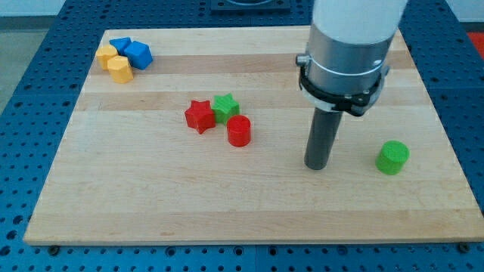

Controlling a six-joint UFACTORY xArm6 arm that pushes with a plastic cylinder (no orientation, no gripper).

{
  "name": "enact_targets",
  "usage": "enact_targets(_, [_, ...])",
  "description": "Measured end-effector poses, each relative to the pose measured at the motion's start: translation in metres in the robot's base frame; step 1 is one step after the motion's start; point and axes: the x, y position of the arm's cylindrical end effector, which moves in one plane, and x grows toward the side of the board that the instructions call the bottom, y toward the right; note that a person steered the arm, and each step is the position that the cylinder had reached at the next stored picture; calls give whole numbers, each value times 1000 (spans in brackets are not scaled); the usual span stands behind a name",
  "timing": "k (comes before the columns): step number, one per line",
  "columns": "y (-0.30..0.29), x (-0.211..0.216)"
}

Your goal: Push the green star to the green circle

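The green star (225,106) lies near the board's middle, touching a red star (200,116) on its left and close above a red cylinder (239,131). The green circle (392,157) is a short green cylinder standing at the view's right. My tip (317,166) rests on the board between them, well right of the green star and about a hundred pixels left of the green circle. It touches no block.
Two blue blocks (133,52) and two yellow blocks (115,63) huddle at the view's top left corner. The wooden board (151,204) lies on a blue perforated table. The arm's wide grey body (348,45) hangs above the board's upper right.
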Motion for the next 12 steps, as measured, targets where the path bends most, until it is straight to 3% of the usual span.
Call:
enact_targets(3, [-98, -46])
enact_targets(5, [-28, -129])
enact_targets(6, [-85, -144])
enact_targets(7, [-114, -134])
enact_targets(8, [-103, -92])
enact_targets(10, [-106, -87])
enact_targets(12, [-151, -96])
